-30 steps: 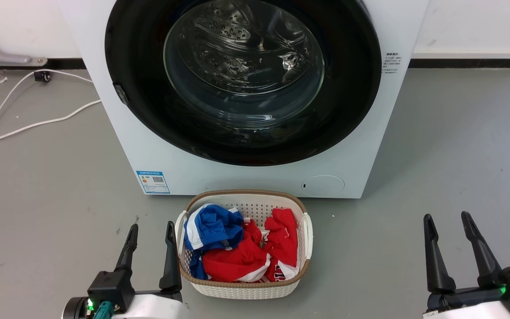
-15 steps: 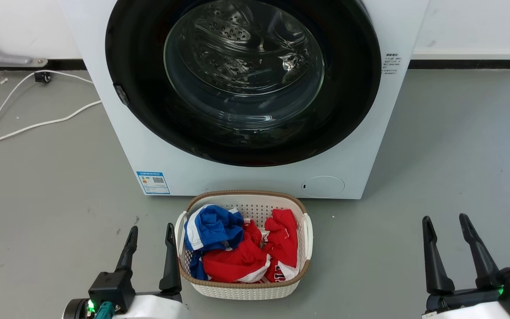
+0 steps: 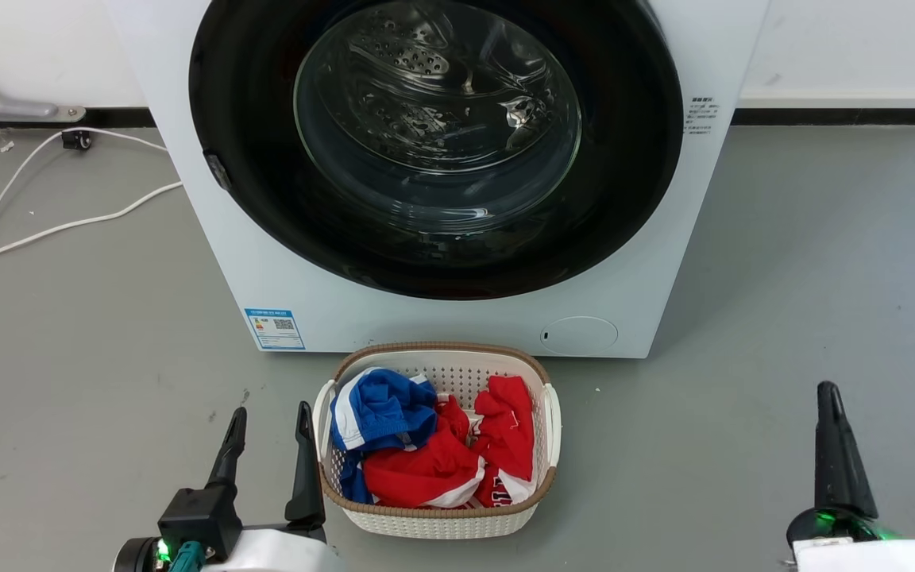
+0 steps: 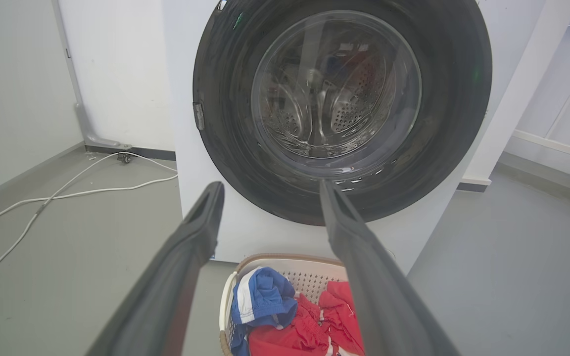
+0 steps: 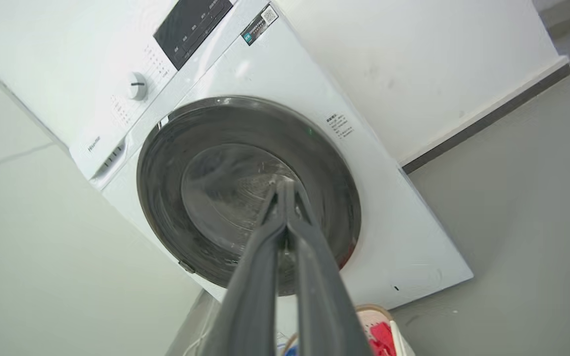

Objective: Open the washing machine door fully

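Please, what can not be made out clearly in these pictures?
- Head view: the top of the washing machine door is cut off by the upper edge.
- Right wrist view: the door is blurred, and the right gripper covers its lower part.
- Head view: the blue label has print too small to read.

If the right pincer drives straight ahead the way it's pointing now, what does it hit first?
Most likely the washing machine door: the right pincer, shut, lines up with its glass centre in the right wrist view. How far off it is remains hard to judge.
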Available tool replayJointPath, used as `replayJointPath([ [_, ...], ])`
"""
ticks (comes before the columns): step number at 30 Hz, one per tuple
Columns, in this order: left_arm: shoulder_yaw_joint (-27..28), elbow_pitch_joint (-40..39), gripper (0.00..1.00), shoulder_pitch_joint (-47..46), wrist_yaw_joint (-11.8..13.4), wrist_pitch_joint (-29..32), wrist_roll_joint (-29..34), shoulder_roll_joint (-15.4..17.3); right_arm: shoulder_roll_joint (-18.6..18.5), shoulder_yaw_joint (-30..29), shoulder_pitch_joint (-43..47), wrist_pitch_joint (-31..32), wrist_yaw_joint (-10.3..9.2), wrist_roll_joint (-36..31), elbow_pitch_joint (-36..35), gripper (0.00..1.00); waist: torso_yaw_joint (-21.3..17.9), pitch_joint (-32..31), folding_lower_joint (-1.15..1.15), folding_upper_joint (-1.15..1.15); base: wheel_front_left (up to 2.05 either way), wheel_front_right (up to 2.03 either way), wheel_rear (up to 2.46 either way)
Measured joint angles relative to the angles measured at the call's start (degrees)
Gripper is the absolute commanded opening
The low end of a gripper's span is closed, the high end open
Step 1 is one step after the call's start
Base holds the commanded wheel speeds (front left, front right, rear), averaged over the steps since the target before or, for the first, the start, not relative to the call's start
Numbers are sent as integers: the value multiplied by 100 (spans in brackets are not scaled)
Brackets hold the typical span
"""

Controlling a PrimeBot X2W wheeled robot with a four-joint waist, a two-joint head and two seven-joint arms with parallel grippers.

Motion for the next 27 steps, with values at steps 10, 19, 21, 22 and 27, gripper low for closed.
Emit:
replayJointPath([
  [10, 4, 12, 100, 1, 1, 0, -76, 0, 0, 461, 7, -1, 0, 3355, 112, 0, 30, -16, 0, 0, 0, 0, 0],
  [19, 25, 3, 100, 2, 3, 0, -79, 0, -60, 495, 108, 736, 0, 5120, -215, 0, 26, -1, 0, 0, 0, 0, 0],
  [21, 33, -8, 100, 2, 21, 0, -76, -1, -59, 372, 159, 922, 0, 5290, -287, 0, 28, 2, 0, 0, 0, 0, 0],
  [22, 34, -13, 100, 2, 26, 0, -73, 0, -62, 300, 166, 1018, 0, 5379, -319, 0, 28, 3, 0, 0, 0, 0, 0],
  [27, 42, -25, 100, 2, 33, 0, -57, 0, -55, -53, 267, 1393, 0, 5590, -370, 0, 37, 25, 0, 0, 0, 0, 0],
])
